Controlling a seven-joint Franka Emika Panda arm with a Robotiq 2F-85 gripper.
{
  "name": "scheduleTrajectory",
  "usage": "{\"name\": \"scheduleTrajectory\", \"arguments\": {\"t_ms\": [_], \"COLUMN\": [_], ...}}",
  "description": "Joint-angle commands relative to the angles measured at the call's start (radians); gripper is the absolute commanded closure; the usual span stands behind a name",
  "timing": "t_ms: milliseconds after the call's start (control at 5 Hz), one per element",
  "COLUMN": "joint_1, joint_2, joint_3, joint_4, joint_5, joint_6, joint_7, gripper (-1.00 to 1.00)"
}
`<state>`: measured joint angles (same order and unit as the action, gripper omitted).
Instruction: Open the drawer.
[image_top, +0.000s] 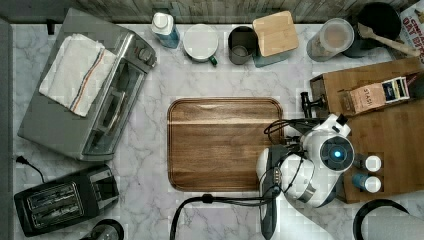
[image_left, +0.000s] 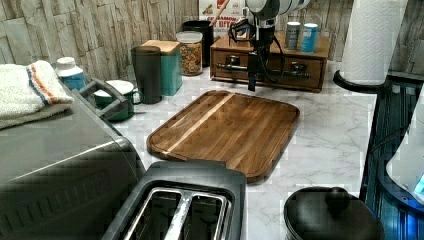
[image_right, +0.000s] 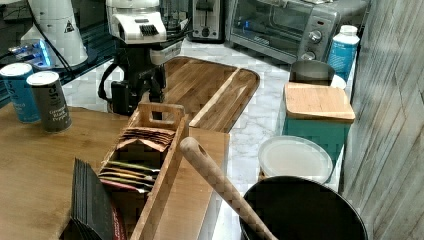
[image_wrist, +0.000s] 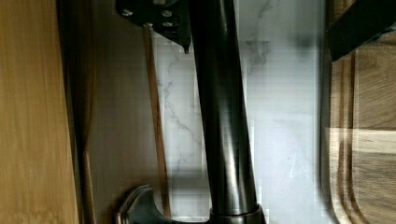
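Note:
The drawer (image_left: 265, 64) is a medium-brown wooden front low in the small cabinet, and in the left view it looks flush with the cabinet. Its long black bar handle (image_left: 285, 73) runs across the front; one post (image_top: 305, 102) is seen from the top. My gripper (image_left: 252, 82) hangs straight down at the handle, left of the bar's middle in the left view. In the wrist view the bar (image_wrist: 224, 116) passes between my fingers, and my gripper (image_wrist: 257, 37) is open around it. One fingertip (image_wrist: 180, 32) is right beside the bar and the other (image_wrist: 355, 28) stands well off it.
A dark wooden tray (image_top: 225, 142) lies just in front of the cabinet. A tea box (image_top: 372, 95) and two spice tins (image_right: 35, 97) stand on the cabinet top (image_top: 395, 135). A toaster oven (image_top: 85, 85), a toaster (image_top: 65, 200), jars and a paper towel roll (image_left: 372, 37) ring the counter.

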<state>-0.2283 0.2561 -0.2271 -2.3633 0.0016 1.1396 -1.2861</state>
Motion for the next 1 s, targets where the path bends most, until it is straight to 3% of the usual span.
{"name": "scheduleTrajectory", "arguments": {"t_ms": [200, 600, 1000], "joint_1": [-0.014, 0.033, 0.135], "joint_2": [-0.101, -0.178, -0.264], "joint_3": [0.113, 0.166, 0.202], "joint_4": [0.006, -0.101, -0.212], "joint_5": [0.122, 0.156, 0.165], "joint_6": [-0.221, -0.188, -0.179], "joint_7": [-0.208, -0.168, -0.055], "gripper": [-1.0, -1.0, -1.0]}}
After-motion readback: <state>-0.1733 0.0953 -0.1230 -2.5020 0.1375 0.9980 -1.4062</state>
